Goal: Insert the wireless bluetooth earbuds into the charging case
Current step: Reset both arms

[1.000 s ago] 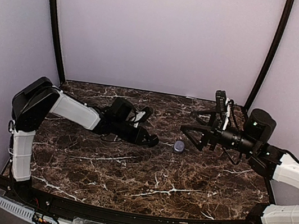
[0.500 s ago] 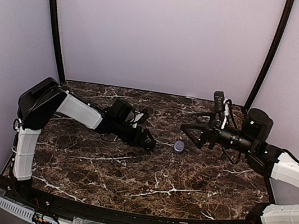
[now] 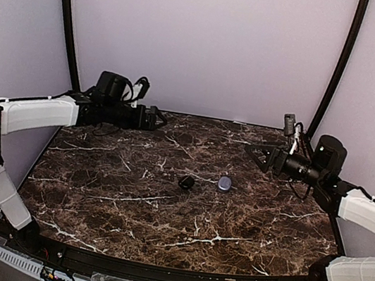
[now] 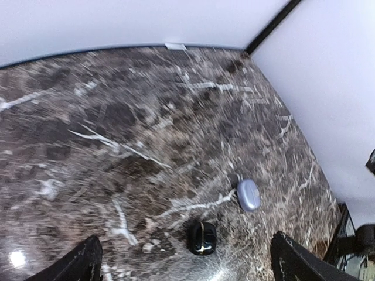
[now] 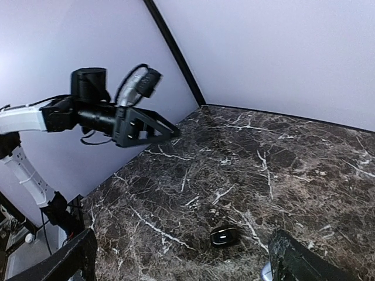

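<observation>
Item 1: left gripper [image 3: 152,118]. Held above the table's [image 3: 161,215] far left corner; jaws spread wide, nothing between them. Its two fingers [image 4: 76,266] show at the lower corners of its wrist view.

Item 2: right gripper [image 3: 255,155]. Held above the far right side of the table; jaws spread wide and empty. Its fingers [image 5: 296,260] sit at the lower corners of its own view.

Item 3: dark charging case. Lies on the table between the two grippers, well apart from both. From the left gripper it is ahead and below, framed between the fingers.

Item 4: pale purple charging case. Lies on the table near the dark charging case without touching it, on the side toward the right gripper and well apart from it.
</observation>
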Tool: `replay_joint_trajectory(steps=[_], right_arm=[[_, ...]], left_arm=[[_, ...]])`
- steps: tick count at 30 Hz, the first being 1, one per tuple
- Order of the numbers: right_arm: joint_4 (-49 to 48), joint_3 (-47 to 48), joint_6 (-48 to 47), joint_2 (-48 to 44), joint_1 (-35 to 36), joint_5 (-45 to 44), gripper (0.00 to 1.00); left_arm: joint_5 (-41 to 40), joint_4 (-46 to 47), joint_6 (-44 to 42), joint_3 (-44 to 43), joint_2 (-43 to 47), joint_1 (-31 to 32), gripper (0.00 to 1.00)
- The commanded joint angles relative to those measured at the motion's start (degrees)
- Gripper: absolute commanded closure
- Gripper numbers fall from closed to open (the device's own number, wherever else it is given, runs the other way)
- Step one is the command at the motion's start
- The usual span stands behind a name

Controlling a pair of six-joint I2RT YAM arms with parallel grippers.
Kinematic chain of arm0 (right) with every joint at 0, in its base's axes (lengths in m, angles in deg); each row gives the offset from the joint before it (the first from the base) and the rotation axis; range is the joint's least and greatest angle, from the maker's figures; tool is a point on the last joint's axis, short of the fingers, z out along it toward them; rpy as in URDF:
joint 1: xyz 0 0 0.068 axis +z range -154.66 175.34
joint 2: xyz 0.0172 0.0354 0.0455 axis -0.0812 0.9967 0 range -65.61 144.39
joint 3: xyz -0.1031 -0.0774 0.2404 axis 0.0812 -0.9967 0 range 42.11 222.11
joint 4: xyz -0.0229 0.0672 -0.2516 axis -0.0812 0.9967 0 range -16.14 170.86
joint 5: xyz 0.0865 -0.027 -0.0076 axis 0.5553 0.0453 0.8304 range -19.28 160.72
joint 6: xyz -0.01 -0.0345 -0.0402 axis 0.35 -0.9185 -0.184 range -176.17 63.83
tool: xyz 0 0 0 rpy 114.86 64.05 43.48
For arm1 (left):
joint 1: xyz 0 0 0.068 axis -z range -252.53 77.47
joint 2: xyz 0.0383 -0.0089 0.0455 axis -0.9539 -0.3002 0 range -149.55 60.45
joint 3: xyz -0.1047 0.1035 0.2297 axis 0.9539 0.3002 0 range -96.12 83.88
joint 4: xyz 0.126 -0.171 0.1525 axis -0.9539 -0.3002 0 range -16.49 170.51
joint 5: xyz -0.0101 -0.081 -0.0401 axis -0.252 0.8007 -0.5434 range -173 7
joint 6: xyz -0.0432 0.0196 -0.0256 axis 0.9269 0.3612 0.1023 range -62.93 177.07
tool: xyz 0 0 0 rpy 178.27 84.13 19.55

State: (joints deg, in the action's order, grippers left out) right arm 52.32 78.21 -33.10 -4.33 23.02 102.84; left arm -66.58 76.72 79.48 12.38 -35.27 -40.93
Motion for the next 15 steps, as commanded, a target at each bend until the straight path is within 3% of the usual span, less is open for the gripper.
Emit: replay_joint_trajectory(steps=[1, 8, 15], right_arm=[[-5.6, -3.0, 4.2, 0.9, -4.6, 1.6, 0.01], [-12.1, -10.9, 7.5, -0.1, -10.3, -0.8, 0.01], [-12.9, -13.9, 7.5, -1.0, -10.7, -2.3, 0.01]], left_arm=[[-7.9, -1.6, 1.9, 7.8, 11.8, -7.2, 0.01], [-14.7, -0.2, 6.0, 21.0, 22.5, -12.1, 0.01], [-15.3, 3.4, 9.1, 28.2, 25.3, -12.3, 0.01]])
